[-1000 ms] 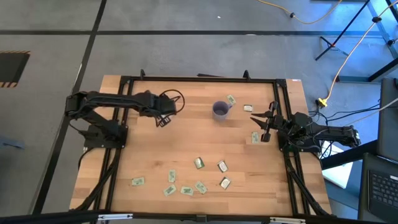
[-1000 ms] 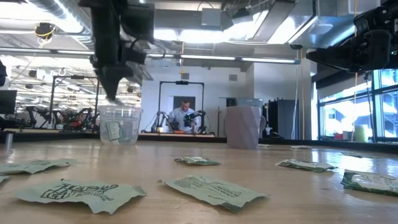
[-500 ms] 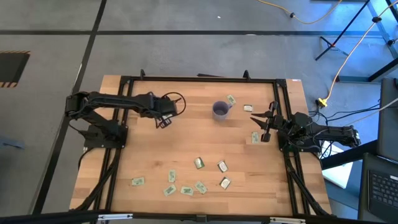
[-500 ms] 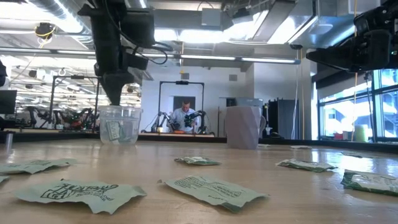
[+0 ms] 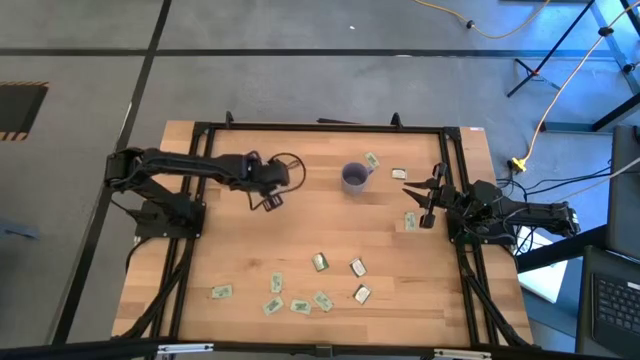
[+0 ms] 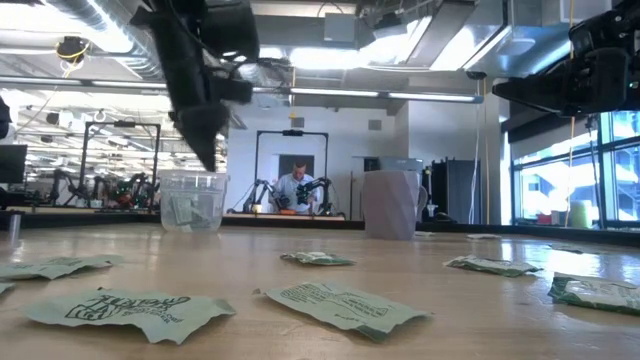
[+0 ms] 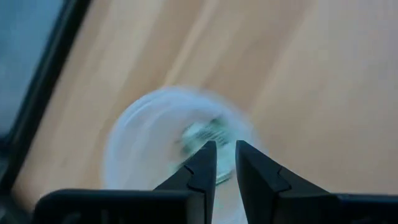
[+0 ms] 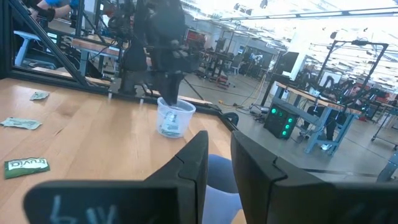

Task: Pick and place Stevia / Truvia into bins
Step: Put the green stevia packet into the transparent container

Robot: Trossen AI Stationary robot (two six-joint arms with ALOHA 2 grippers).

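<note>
Left tool (image 7: 225, 163), narrowly parted and empty, above clear translucent plastic cup (image 5: 285, 170) holding green-and-white paper packet (image 7: 205, 134); best lifted straight, clearing rim.

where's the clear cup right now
In the high view the clear cup stands on the far left part of the table, directly under the left hand, with the purple-grey mug its nearest neighbour to the right.

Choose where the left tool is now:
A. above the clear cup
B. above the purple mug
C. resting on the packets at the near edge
A: the left tool hangs just over the clear cup, and its wrist view looks down into that cup.
</note>
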